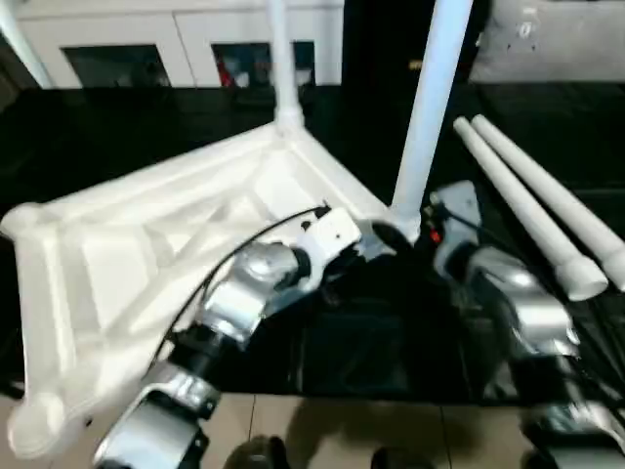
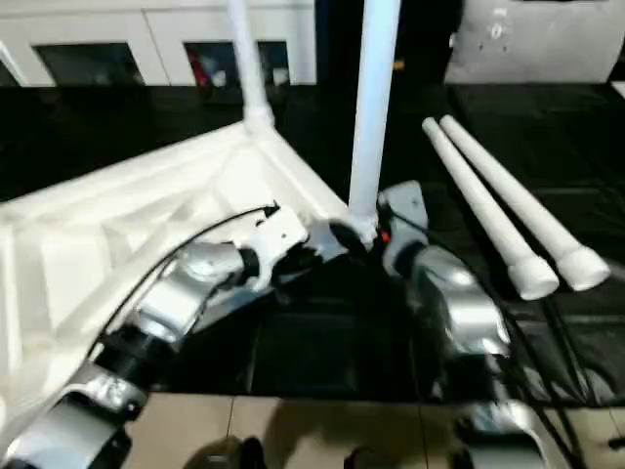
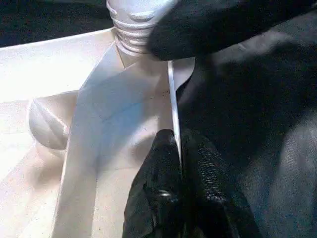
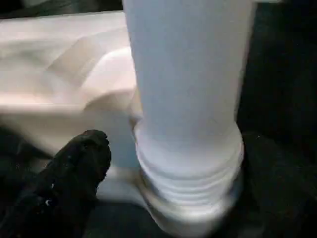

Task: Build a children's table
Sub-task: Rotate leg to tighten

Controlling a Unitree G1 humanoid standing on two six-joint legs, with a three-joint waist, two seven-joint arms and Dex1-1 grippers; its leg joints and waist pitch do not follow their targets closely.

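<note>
- The table top (image 1: 146, 254) lies upside down on the black worktable (image 1: 547, 127), ribbed underside up, filling the left and middle of the scene.
- Two legs stand upright in its corner sockets: one in the far corner (image 1: 281, 68), and a thicker-looking one in the near right corner (image 1: 430, 107).
- Two more legs (image 1: 532, 205) lie side by side on the worktable at the right, well apart from the top, their wide threaded ends toward the near side.
- The left gripper (image 3: 178, 148) is pinched tight on the thin rim of the table top, near the right corner; in the left wrist view its two black fingers (image 3: 158, 168) meet on either side of that edge.
- The right gripper (image 1: 415, 234) sits at the base of the near right leg, where the leg's threaded end (image 4: 188, 163) meets the socket.
- In the right wrist view one black finger (image 4: 74, 168) stands beside the leg and apart from it; the other finger is not clear there, but the right claw is more than half open.
- White cabinets (image 1: 186, 44) run along the far side behind the worktable.
- A strip of tan floor (image 1: 322, 430) shows at the near edge.
</note>
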